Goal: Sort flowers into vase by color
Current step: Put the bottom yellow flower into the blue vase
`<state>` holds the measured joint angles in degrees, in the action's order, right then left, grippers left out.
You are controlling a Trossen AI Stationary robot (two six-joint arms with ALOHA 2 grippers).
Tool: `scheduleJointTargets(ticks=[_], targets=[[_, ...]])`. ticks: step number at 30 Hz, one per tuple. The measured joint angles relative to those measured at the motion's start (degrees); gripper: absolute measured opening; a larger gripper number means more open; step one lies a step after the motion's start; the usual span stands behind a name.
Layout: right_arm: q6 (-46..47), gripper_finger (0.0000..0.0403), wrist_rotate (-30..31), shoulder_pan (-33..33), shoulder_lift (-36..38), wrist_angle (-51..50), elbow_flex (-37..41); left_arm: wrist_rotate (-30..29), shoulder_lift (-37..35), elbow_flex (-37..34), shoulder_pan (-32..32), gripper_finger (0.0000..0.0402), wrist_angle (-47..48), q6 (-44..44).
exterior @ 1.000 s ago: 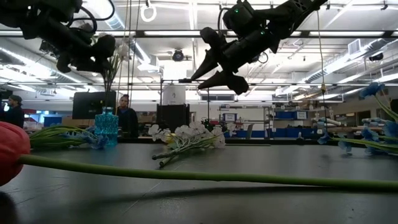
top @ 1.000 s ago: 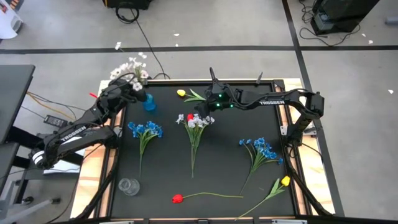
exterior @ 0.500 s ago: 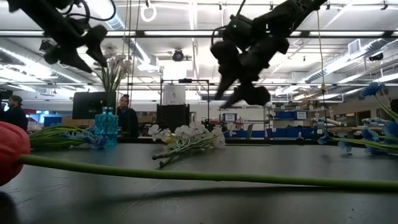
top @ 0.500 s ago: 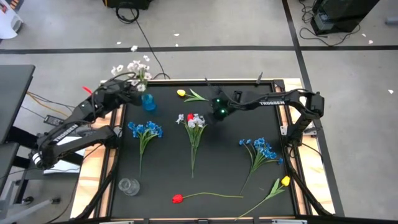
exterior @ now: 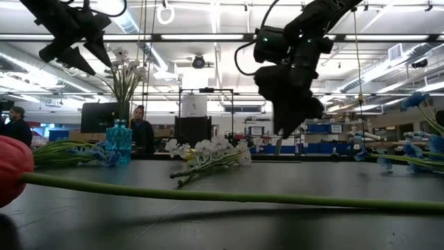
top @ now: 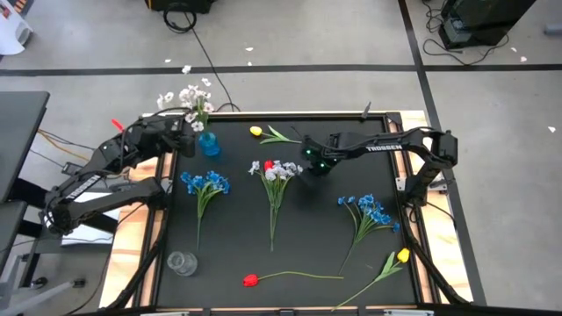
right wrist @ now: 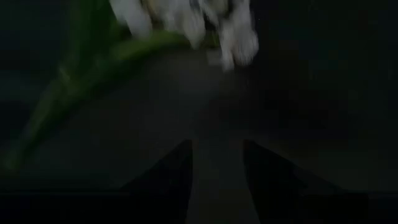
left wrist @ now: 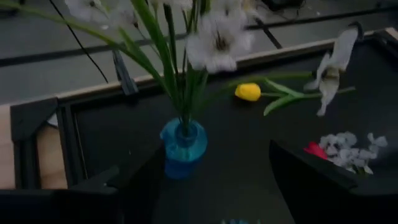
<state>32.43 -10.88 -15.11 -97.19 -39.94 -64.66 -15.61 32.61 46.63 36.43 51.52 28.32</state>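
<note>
A blue vase (top: 209,143) at the table's far left holds a white spray (top: 193,96) by its stems. My left gripper (top: 178,132) hangs open just left of the vase, above it in the low view (exterior: 78,59), with nothing between its fingers (left wrist: 214,186). A second white spray (top: 277,171) lies flat mid-table with something red (top: 269,165) among its blossoms. My right gripper (top: 309,167) points down, open, above and just right of those blossoms (right wrist: 186,18), touching nothing. A yellow tulip (top: 256,132) lies at the far edge.
Two blue sprays (top: 205,184) (top: 367,211) lie to the left and right of centre. A red tulip (top: 251,280) and another yellow tulip (top: 402,256) lie near the front edge. A clear glass vase (top: 182,262) stands front left. A raised frame (top: 263,112) rims the table.
My left gripper has opened, let go of the white spray and drawn back up and toward the table's left edge; the spray now stands in the blue vase. My right gripper has tipped from nearly level to pointing down and sunk toward the table.
</note>
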Motion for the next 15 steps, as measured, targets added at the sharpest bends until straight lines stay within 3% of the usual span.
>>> scheduleJointTargets(ticks=[4,8,15], targets=[[-1.4,0.0151,3.5,2.0,0.0,-8.8,0.0,-1.7,0.0,0.0,-0.6,0.0285,5.5,4.1],[-1.0,0.0151,2.9,4.3,0.4,-14.0,0.0,-1.9,0.0,0.0,-0.6,0.0269,8.7,7.3],[5.6,0.0151,-2.2,8.7,2.8,-10.0,0.0,8.7,0.0,0.0,-0.6,0.0238,9.0,9.5]])
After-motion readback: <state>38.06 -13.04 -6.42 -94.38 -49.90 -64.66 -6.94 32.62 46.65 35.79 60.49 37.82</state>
